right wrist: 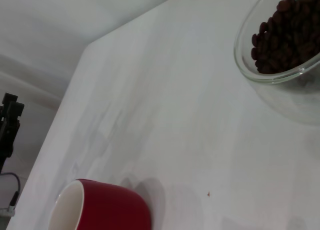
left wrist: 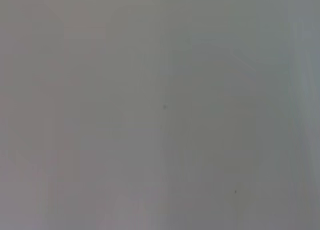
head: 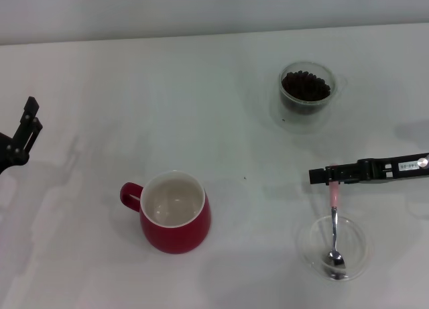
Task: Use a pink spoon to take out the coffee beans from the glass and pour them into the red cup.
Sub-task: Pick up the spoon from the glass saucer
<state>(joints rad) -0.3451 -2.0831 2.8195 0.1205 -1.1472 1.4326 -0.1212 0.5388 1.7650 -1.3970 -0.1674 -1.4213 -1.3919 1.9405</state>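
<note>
The red cup [head: 174, 213] stands at the front centre of the table, its white inside bare, and it shows again in the right wrist view [right wrist: 107, 206]. At the back right, the glass [head: 306, 89] holds coffee beans [head: 305, 85]; the right wrist view shows the glass [right wrist: 270, 78] and the beans [right wrist: 287, 33] close up. The pink spoon [head: 334, 218] points its metal bowl down into a shallow clear dish [head: 353, 238]. My right gripper [head: 328, 175] reaches in from the right and is shut on the top of the pink handle. My left gripper [head: 20, 136] is parked at the far left.
The white table [head: 221, 121] runs back to a pale wall. The left wrist view shows only a blank grey expanse. In the right wrist view the left arm [right wrist: 7, 122] shows beyond the table's edge.
</note>
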